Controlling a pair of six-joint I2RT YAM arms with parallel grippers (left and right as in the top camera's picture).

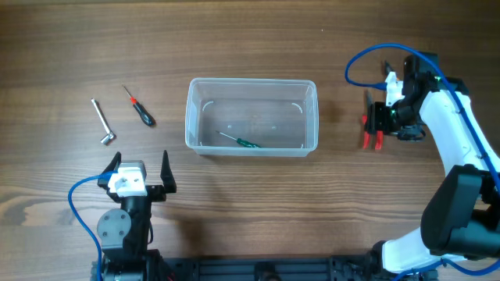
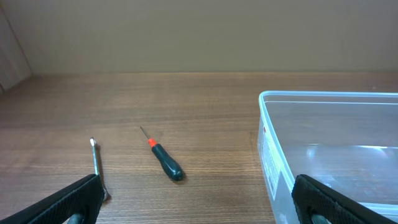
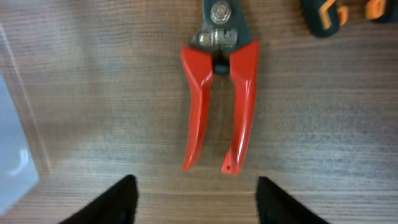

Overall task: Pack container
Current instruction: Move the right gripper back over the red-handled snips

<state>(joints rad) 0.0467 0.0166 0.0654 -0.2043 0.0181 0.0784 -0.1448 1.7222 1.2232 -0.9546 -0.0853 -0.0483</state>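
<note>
The clear plastic container (image 1: 251, 117) stands mid-table with a green-handled screwdriver (image 1: 241, 141) inside; its rim also shows in the left wrist view (image 2: 323, 99). Red-handled pliers (image 1: 373, 134) lie right of it, seen close in the right wrist view (image 3: 219, 99). My right gripper (image 3: 196, 199) is open and empty, hovering just above the pliers' handle ends. My left gripper (image 2: 199, 205) is open and empty near the front left. A black-handled screwdriver with a red collar (image 1: 141, 108) (image 2: 165, 159) and a silver L-shaped wrench (image 1: 103, 122) (image 2: 97, 167) lie left of the container.
A dark tool with orange marks (image 3: 339, 14) lies beyond the pliers at the top right of the right wrist view. The right arm's blue cable (image 1: 367, 58) loops above the pliers. Bare wooden tabletop (image 1: 258, 203) lies in front of the container.
</note>
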